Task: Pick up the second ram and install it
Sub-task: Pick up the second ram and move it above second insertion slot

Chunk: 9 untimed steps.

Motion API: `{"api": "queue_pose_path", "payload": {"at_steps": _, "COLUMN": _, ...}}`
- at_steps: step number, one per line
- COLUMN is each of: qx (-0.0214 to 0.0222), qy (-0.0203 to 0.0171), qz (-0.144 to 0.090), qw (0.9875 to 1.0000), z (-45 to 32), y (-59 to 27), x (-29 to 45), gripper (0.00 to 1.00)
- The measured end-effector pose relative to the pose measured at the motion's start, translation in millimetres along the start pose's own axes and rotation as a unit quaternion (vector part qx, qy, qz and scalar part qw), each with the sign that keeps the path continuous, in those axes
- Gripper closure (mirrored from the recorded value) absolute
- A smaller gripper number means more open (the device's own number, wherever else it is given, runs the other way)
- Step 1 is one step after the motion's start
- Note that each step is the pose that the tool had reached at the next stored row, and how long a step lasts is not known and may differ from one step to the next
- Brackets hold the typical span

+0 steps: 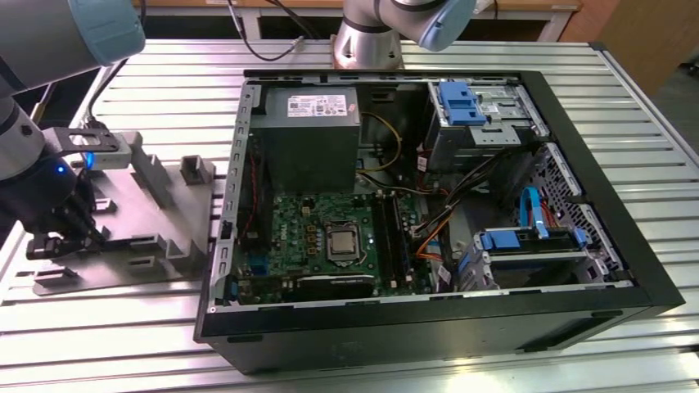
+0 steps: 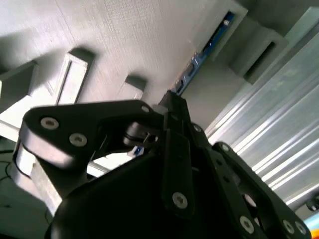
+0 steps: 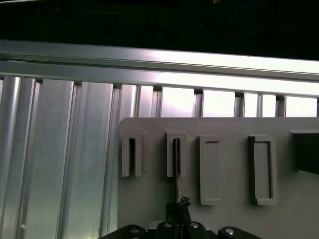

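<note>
Second wrist view: the tool is drawn narrow, apparently pinching the thin blue-green second ram, which stands on edge in the slots of a grey fixture on the slatted desk.

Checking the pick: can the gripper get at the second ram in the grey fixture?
Likely yes: the gripper appears shut on the second ram, which stands on edge in a slot of the grey fixture, with nothing blocking it.

Ribbed aluminium worktop gleaming with bright reflections; just past the worktop's corner, a brown wooden panel stands upright.
</note>
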<state>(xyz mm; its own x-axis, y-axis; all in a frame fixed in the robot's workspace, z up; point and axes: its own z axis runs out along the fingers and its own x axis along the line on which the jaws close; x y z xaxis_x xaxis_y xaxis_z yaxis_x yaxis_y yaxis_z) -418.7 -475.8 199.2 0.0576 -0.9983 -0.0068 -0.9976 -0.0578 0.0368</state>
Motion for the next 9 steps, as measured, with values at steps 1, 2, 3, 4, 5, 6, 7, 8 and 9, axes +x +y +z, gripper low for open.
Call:
{"api": "queue_pose_path", "payload": {"at_steps": 1, "qx": 0.0, "qy": 0.0, "qz": 0.0, "qw": 1.0, "z": 0.0, "y": 0.0, "x": 0.0, "gripper": 0.89}}
{"api": "queue_pose_path", "payload": {"at_steps": 2, "qx": 0.0001, "qy": 0.0, "qz": 0.0, "qw": 1.0, "z": 0.0, "y": 0.0, "x": 0.0, "gripper": 0.89}}
{"api": "queue_pose_path", "payload": {"at_steps": 3, "qx": 0.0, "qy": 0.0, "qz": 0.0, "qw": 1.0, "z": 0.0, "y": 0.0, "x": 0.0, "gripper": 0.89}}
{"api": "queue_pose_path", "payload": {"at_steps": 4, "qx": 0.0, "qy": 0.0, "qz": 0.0, "qw": 1.0, "z": 0.0, "y": 0.0, "x": 0.0, "gripper": 0.89}}
{"api": "queue_pose_path", "payload": {"at_steps": 5, "qx": 0.0, "qy": 0.0, "qz": 0.0, "qw": 1.0, "z": 0.0, "y": 0.0, "x": 0.0, "gripper": 0.89}}
{"api": "queue_pose_path", "payload": {"at_steps": 6, "qx": 0.0, "qy": 0.0, "qz": 0.0, "qw": 1.0, "z": 0.0, "y": 0.0, "x": 0.0, "gripper": 0.89}}
{"api": "queue_pose_path", "payload": {"at_steps": 7, "qx": 0.0, "qy": 0.0, "qz": 0.0, "qw": 1.0, "z": 0.0, "y": 0.0, "x": 0.0, "gripper": 0.89}}
{"api": "queue_pose_path", "payload": {"at_steps": 8, "qx": 0.0001, "qy": 0.0, "qz": 0.001, "qw": 1.0, "z": 0.2, "y": 0.0, "x": 0.0, "gripper": 0.89}}
{"api": "queue_pose_path", "payload": {"at_steps": 9, "qx": 0.0001, "qy": -0.0003, "qz": 0.01, "qw": 1.0, "z": 0.4, "y": 0.0, "x": 0.0, "gripper": 0.89}}
